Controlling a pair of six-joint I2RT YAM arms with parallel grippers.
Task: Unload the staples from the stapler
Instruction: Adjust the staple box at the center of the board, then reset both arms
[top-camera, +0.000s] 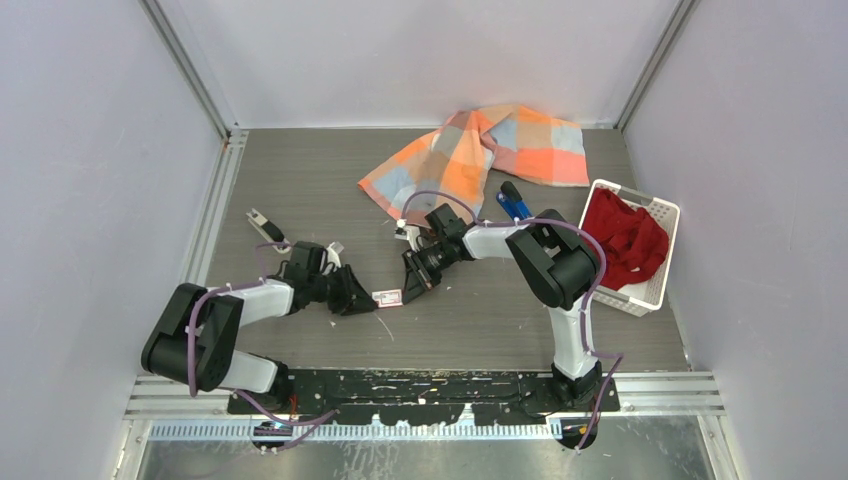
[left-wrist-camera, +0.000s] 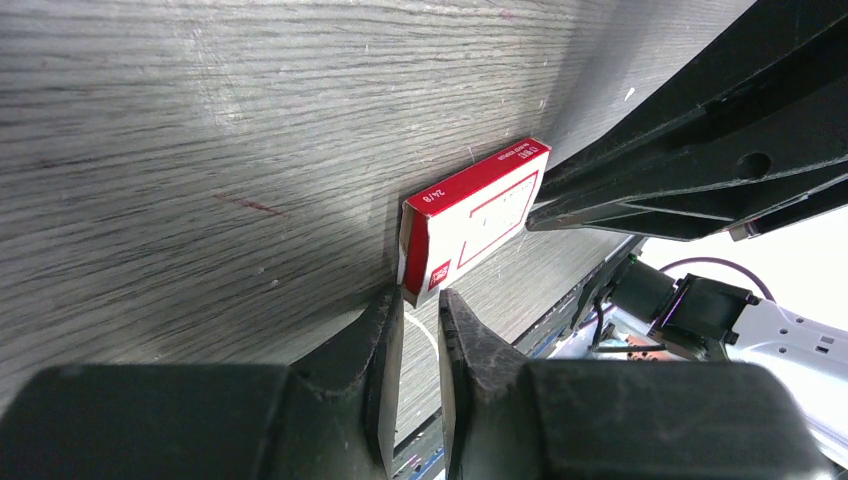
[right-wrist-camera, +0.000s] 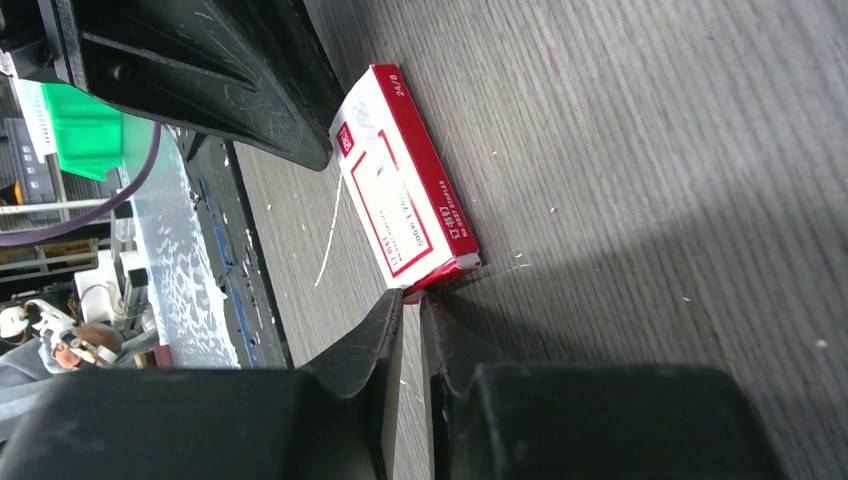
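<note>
Grey wood-grain tabletop (top-camera: 300, 180) fills a booth with plain pale walls, seen from above. At the far side lies a crumpled orange-and-blue checked cloth (top-camera: 480, 150). Just at its near edge, behind the right arm, sits a small slim blue object, apparently the stapler (top-camera: 515, 204), well apart from both pincers. A white basket (top-camera: 660, 215) at the right holds a red cloth (top-camera: 625, 240). A small dark-and-silver item (top-camera: 264, 225) lies at the left. Both arms reach toward the middle, where a small white-and-red packet (top-camera: 387, 297) lies between the left pincer (top-camera: 362, 302) and the right pincer (top-camera: 408, 288). Any staples are too small to make out.

Left wrist view: the left pincer's two black fingers (left-wrist-camera: 385, 340) stand slightly apart, with a narrow gap between them. The packet's (left-wrist-camera: 470, 215) near corner sits in it, right at their tips. The right pincer's dark fingers meet the packet's far end.

Right wrist view: the right pincer's fingers (right-wrist-camera: 385, 330) are almost closed, leaving only a thin slit, and they grip the packet's end. The packet (right-wrist-camera: 405, 180) lies with its red end touching the tips, and the left pincer's black finger overlaps its far corner. A thin pale strand (right-wrist-camera: 330, 235) lies on the tabletop beside the packet.
</note>
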